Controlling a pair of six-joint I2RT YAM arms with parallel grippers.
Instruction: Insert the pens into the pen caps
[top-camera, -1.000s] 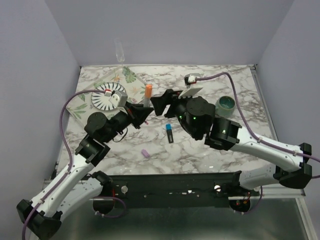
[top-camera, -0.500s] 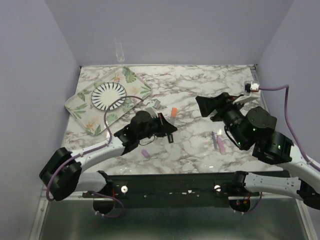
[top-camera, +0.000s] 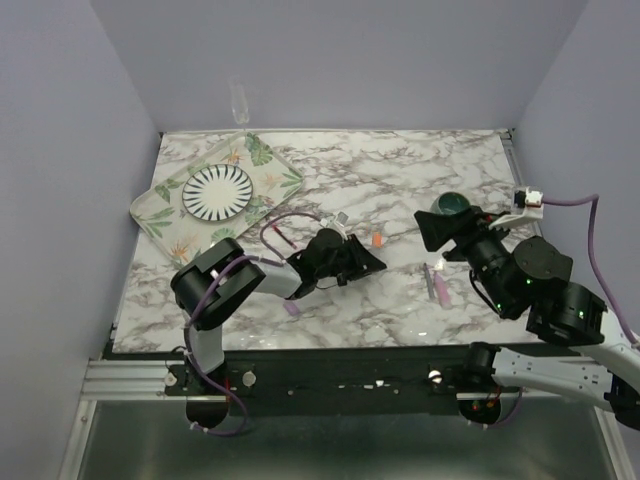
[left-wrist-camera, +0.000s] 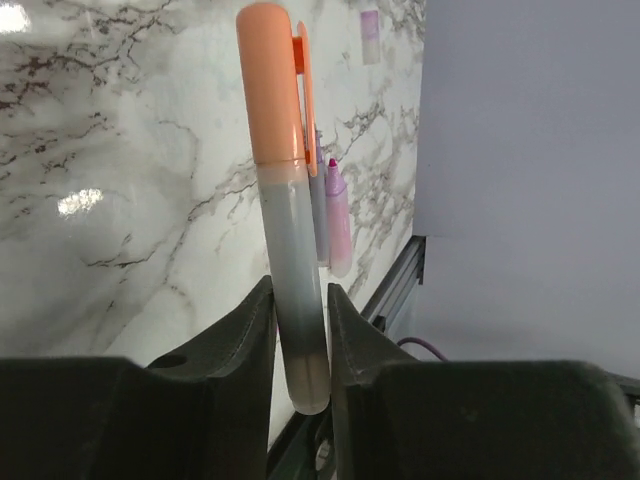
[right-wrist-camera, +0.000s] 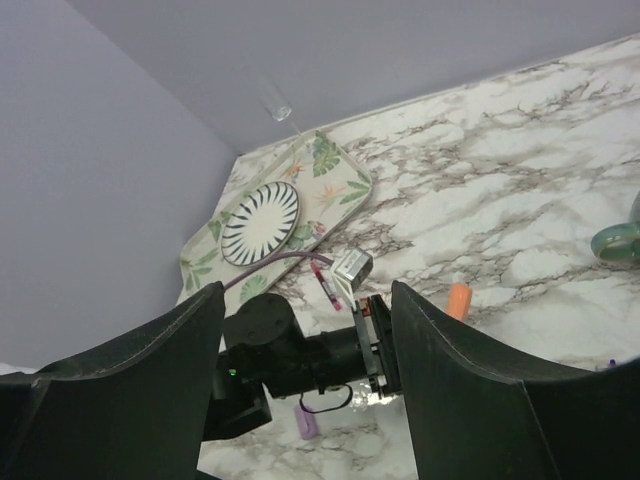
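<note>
My left gripper (left-wrist-camera: 300, 290) is low over the table right of centre (top-camera: 368, 262). Its fingers hug the tail of a pale grey marker (left-wrist-camera: 290, 250), whose orange cap (left-wrist-camera: 272, 85) is on and points away (top-camera: 377, 241). Just beyond lies an uncapped pink marker (left-wrist-camera: 338, 215) (top-camera: 438, 287) next to a thin grey pen (top-camera: 427, 274). A light purple cap (top-camera: 291, 308) lies near the front edge to the left of the left gripper. A thin red pen (right-wrist-camera: 327, 285) lies beside the left wrist. My right gripper (right-wrist-camera: 305, 305) hangs open and empty at the right (top-camera: 432, 228).
A teal mug (top-camera: 452, 206) stands close behind the right gripper. A leaf-patterned tray (top-camera: 275, 172) holding a striped plate (top-camera: 218, 190) sits at the back left. The left arm's purple cable loops over the table near the tray.
The left gripper has carried the capped marker rightward and down toward the table. The right arm has drawn back to the right, away from the marker.
</note>
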